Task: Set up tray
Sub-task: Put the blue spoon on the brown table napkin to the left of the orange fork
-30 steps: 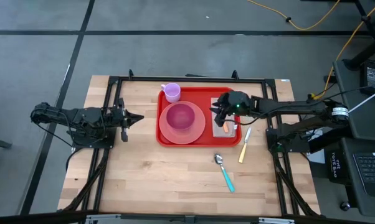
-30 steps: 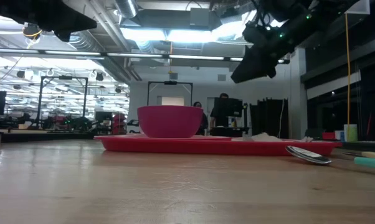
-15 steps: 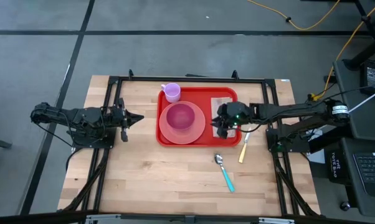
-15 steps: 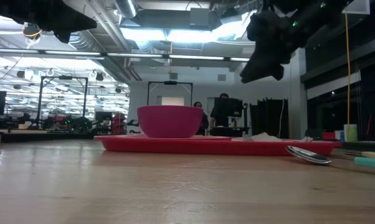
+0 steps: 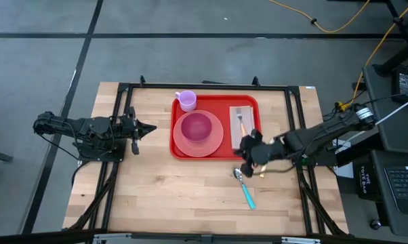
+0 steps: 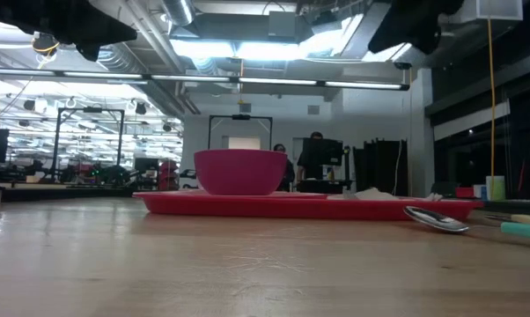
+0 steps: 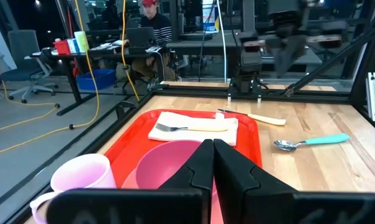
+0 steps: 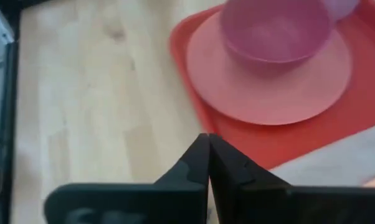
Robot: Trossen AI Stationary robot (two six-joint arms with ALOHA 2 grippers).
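Since the earlier frames, the right end effector (image 5: 248, 150) has been withdrawn from above the tray (image 5: 216, 99) to the tray's near right corner; its fingers are closed on nothing. A fork (image 5: 240, 123) is left lying on the napkin (image 5: 242, 114). The tray is set mid-bench, long axis across, just beyond that end effector. The left end effector (image 5: 145, 128), shut and empty, is parked well left. A spoon (image 7: 309, 141) and knife (image 7: 255, 116), off-tray, are seen from the left wrist.

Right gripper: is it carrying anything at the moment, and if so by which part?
Nothing. The right gripper is shut empty above the tray's near right corner; the fork lies on the napkin. The left gripper is also shut empty.
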